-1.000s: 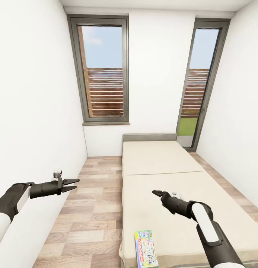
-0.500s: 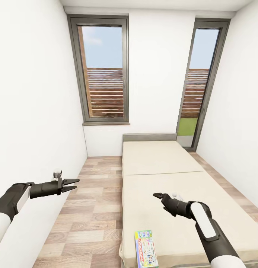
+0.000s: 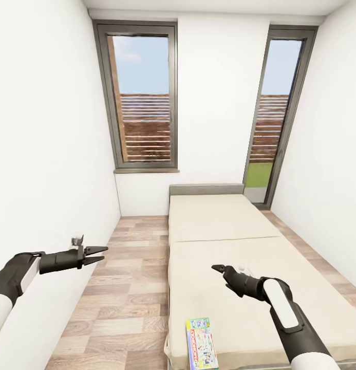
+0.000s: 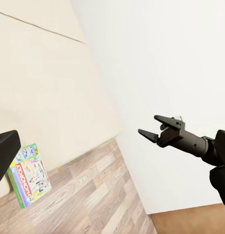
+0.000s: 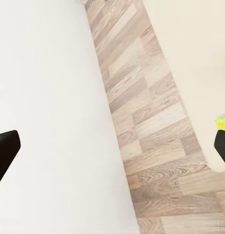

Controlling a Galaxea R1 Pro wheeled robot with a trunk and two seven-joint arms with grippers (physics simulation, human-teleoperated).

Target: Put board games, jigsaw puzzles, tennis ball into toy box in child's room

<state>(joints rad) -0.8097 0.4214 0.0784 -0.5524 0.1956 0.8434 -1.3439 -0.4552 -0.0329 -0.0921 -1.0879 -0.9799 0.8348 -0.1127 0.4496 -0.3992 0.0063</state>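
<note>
Right now, one board game (image 3: 201,343) lies at the near corner of the bed (image 3: 224,246), its edge at the mattress's rim above the wood floor (image 3: 121,288). My right gripper (image 3: 217,268) hovers over the sheet beyond it; I cannot tell how its jaws stand. My left gripper (image 3: 98,254) hangs over the floor, jaws spread. I judge a clumsy nudge could tip the box off.

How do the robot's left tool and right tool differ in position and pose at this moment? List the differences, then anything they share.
1. The left tool hangs over the wood floor beside the white wall; the right tool hangs over the bed.
2. The left tool points roughly level toward the bed; the right tool points up and leftward, away from the board game at the bed's near edge.

Shared: both are dark, with fingers apart, and hold nothing.
</note>
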